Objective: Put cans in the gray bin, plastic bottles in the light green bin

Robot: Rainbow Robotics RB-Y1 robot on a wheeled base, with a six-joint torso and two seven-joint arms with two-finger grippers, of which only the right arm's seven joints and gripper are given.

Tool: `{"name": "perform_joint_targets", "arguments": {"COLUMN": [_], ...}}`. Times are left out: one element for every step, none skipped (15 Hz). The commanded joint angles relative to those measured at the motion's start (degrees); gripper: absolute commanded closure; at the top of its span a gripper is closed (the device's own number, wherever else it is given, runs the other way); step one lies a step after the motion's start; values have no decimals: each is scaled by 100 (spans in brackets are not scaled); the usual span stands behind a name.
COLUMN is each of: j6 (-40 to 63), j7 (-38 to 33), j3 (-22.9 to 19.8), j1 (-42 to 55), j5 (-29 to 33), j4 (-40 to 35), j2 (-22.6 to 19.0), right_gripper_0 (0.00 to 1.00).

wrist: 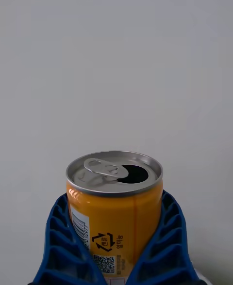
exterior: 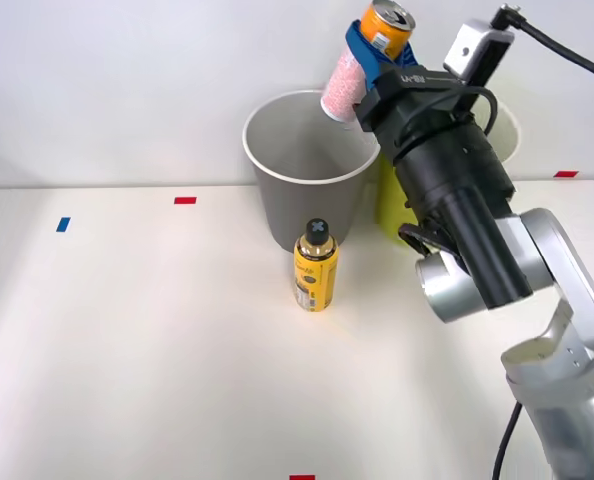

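One can [exterior: 365, 62] is clamped in your right gripper [exterior: 369, 50], tilted above the gray bin [exterior: 307, 185] near the table's far edge; center it before you release.

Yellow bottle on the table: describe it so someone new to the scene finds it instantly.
Find the gray bin, the tall white-rimmed bucket at the back of the white table. Standing upright on the table just in front of its base is the yellow bottle, small with a black screw cap. The can differs: it is metal, orange-ended, and held tilted above the bin's rim in the right gripper.
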Motion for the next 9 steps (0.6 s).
{"name": "perform_joint_targets", "arguments": {"j6": [-15,-15,-15,-24,-15,-15,-24,-15,-15], "j7": [3,3,12,12,12,21,21,21,21], "j3": [217,252,287,349,428,463,524,560,568], "j1": [-252,-278,-296,-305,-305,-322,-384,-445,-489], "j5": [113,157,157,210,280,289,298,298,298], "j4": [373,452,496,514,514,523,523,523,523], "j2": [-295,-348,-374,-401,-418,-418,-409,-374,-357], "right_gripper_0": [100,100,100,100,100,100,100,100,100]}}
